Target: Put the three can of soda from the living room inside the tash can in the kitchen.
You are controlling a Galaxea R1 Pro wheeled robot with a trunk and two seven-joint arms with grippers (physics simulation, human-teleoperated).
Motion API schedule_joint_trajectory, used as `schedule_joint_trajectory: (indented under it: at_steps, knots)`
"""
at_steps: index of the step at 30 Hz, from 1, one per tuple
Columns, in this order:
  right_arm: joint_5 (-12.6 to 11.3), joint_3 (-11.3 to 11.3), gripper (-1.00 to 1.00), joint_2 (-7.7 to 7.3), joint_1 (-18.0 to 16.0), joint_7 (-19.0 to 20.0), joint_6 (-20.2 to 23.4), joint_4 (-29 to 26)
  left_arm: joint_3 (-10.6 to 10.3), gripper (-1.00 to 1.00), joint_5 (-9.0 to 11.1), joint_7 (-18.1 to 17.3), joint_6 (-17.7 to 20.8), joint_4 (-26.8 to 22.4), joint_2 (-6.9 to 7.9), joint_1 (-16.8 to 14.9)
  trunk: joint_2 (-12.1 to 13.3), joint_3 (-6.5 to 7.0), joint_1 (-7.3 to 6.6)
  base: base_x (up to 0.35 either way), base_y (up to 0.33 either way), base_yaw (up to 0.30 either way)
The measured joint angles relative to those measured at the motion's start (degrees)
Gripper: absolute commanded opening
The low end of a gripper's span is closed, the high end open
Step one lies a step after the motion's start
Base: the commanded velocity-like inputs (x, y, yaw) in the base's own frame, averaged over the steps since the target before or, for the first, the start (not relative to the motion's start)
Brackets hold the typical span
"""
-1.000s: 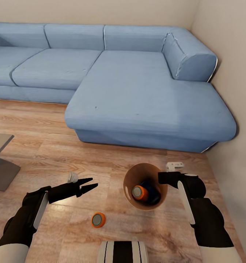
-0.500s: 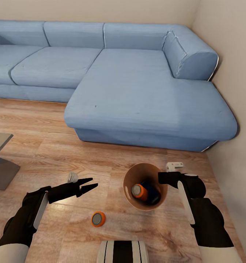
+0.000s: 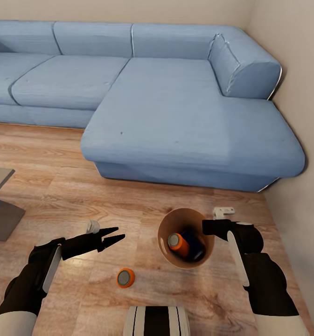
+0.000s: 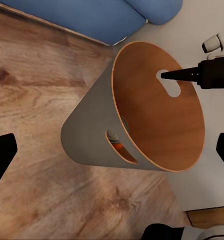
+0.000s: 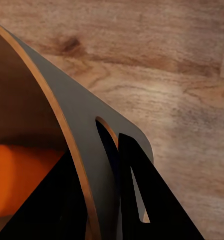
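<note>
- Warm brown wood floor (image 3: 59,186) fills the living room, with a cream wall at the back and right
- Large blue sectional sofa (image 3: 175,107) spans the far side, its chaise reaching toward the camera
- Corner of a low grey coffee table (image 3: 0,205) shows at the left edge
- Right arm reaches forward at lower right; right gripper (image 3: 212,227) is clamped on the rim of the trash can (image 3: 168,256), one dark finger (image 5: 141,200) outside the wall by a handle slot, the other inside
- Trash can is a tapered bin, grey outside and brown inside, held off upright, its mouth tipped toward the head camera
- Left gripper (image 3: 111,237) hovers over bare floor left of the bin, fingers apart and holding nothing
- One orange soda can (image 3: 179,244) lies slanted inside the bin, silver top pointing up and left
- Second orange soda can (image 3: 125,278) stands upright on the floor, long axis vertical, silver top up, below the left gripper and apart from the bin
</note>
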Motion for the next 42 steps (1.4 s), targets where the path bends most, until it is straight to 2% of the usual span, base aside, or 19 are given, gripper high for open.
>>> schedule_joint_trajectory:
  at_steps: [42]
  knots:
    - [0.1, 0.0, -1.0, 0.0, 0.0, 0.0, 0.0, 0.0, 0.0, 1.0, -0.3, 0.1, 0.1, 0.0, 0.0, 0.0, 0.0, -2.72, 0.0, 0.0, 0.0, 0.0]
